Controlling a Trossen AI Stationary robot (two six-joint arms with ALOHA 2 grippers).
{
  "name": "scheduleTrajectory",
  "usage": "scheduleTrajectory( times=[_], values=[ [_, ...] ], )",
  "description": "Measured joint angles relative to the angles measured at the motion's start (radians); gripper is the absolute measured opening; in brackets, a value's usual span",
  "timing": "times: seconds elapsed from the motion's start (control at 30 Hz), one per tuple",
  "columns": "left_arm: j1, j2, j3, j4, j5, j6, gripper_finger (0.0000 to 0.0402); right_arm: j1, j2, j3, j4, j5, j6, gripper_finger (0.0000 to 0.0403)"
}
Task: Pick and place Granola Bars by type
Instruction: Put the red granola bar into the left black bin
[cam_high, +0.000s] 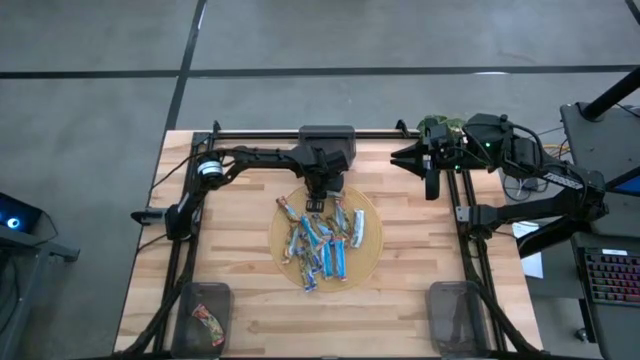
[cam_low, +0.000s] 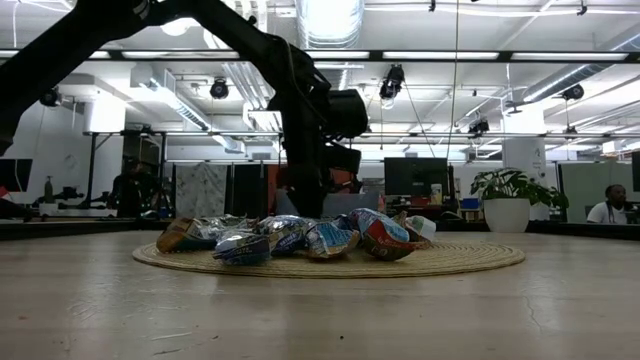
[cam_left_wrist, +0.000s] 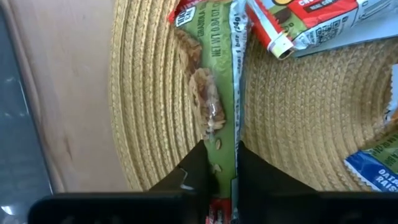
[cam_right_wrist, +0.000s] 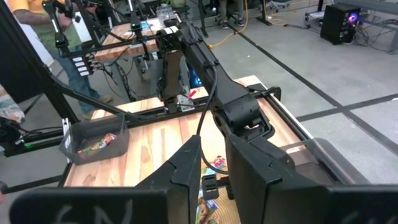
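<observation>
The left claw (cam_high: 314, 203) is down at the far edge of the round woven mat (cam_high: 368, 240) in the middle of the surface (cam_high: 420, 300). Its two fingers pinch a green granola bar (cam_left_wrist: 214, 93) with red ends, which lies flat on the mat. The other Granola Bars (cam_high: 322, 245) lie in a loose heap on the mat. One bar (cam_high: 208, 320) is in the near left bin (cam_high: 203, 312). The right claw (cam_high: 398, 157) waits at the far right with a narrow gap between its fingers, holding nothing.
</observation>
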Motion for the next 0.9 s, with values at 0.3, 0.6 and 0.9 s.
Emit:
scheduleTrajectory(
  times=[0.3,0.6,0.9],
  values=[
    [0.000,-0.009,0.054,-0.130,-0.025,-0.001,0.0029,0.000,0.000,0.000,0.000,0.000,-0.013,0.0068],
    [-0.012,-0.087,0.194,-0.420,0.015,-0.028,0.0025,0.000,0.000,0.000,0.001,-0.002,-0.036,0.0068],
    [-0.113,-0.288,0.244,-0.575,0.095,-0.132,0.0024,0.000,0.000,0.000,0.001,-0.002,-0.068,0.0068]
  ],
)
